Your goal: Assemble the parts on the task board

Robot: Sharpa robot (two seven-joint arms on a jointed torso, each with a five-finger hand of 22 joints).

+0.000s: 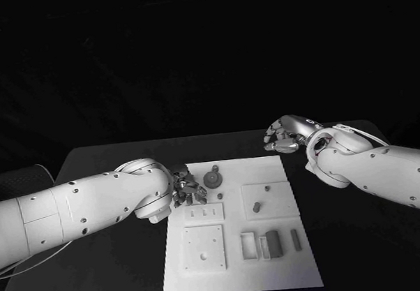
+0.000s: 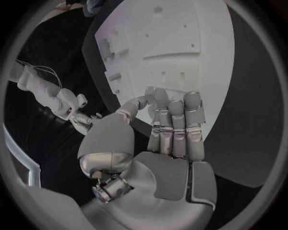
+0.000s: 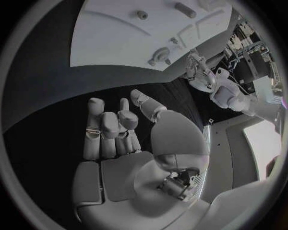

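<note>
Clearly early in the job, judging by the layout: white rectangular task board (image 1: 240, 254) flat in the middle of the black surface (image 1: 101, 164), small grey parts scattered over it. Round grey disc part (image 1: 213, 179) lying loose at the far left of the board, small grey peg (image 1: 258, 206) standing on a raised block at centre, grey bar parts (image 1: 272, 244) lined up near right. Most of the assembly seemingly left to do. Left hand (image 1: 184, 188) hovering over the far left edge of the board, just beside the disc, fingers (image 2: 174, 120) straight and together, thumb bent toward them, seemingly holding a small part. Right hand (image 1: 284, 137) raised beyond the far right corner, off the board, fingers (image 3: 105, 129) half curled, empty.
</note>
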